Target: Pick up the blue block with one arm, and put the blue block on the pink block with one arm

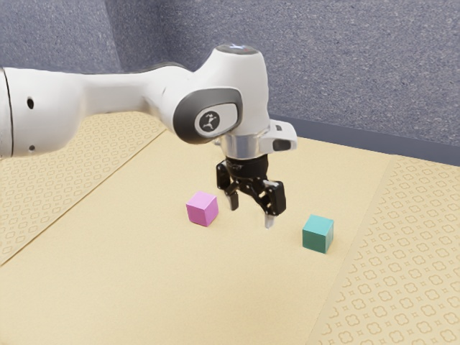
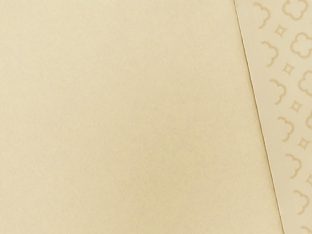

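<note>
Above the table [image 1: 144,287], between the two blocks, the gripper [image 1: 251,213] is hanging with its jaws standing apart, holding nothing. The blue block [image 1: 318,233] (it is looking rather teal) is sitting on the table toward the exterior view's right, apart from the pink block [image 1: 202,208], which is sitting at the gripper's other side.
</note>
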{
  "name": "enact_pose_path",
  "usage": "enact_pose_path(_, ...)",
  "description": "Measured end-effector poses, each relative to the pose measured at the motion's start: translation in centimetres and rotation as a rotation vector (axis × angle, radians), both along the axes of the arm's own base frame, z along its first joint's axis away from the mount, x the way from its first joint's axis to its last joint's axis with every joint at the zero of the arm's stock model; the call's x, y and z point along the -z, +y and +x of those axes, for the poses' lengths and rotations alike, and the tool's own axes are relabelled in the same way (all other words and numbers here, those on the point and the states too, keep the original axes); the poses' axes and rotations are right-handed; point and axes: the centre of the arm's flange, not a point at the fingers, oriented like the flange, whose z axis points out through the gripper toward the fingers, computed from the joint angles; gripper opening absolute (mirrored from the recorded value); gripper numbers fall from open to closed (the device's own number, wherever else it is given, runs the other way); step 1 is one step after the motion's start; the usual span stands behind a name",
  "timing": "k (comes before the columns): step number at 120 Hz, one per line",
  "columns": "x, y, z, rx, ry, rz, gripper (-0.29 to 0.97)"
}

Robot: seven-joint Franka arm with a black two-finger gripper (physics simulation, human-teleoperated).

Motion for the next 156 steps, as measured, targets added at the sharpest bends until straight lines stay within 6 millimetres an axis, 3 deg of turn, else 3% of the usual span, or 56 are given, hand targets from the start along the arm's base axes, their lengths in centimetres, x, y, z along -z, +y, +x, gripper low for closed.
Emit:
enact_pose_path(19, 3.6, -3.8, 3.8, 0.004, -0.035, -0.027, 0.68)
enact_pose_path(40, 8.0, -4.8, 10.8, -0.019, -0.046, -0.011, 0.68)
enact_pose_path(49, 10.6, -5.3, 12.9, -0.017, -0.033, 0.005, 0.68)
enact_pose_path(65, 13.3, -6.1, 14.4, -0.007, -0.027, 0.035, 0.68)
enact_pose_path(81, 13.2, -6.4, 15.5, -0.007, -0.053, 0.035, 0.68)
enact_pose_path(103, 14.5, -5.5, 17.8, -0.028, -0.109, 0.03, 0.68)
enact_pose_path(114, 15.2, -5.9, 18.2, -0.021, -0.131, 0.014, 0.68)
enact_pose_path(140, 19.6, -6.0, 18.8, -0.009, -0.138, -0.004, 0.68)
enact_pose_path(156, 20.6, -5.8, 19.1, -0.004, -0.15, -0.01, 0.68)
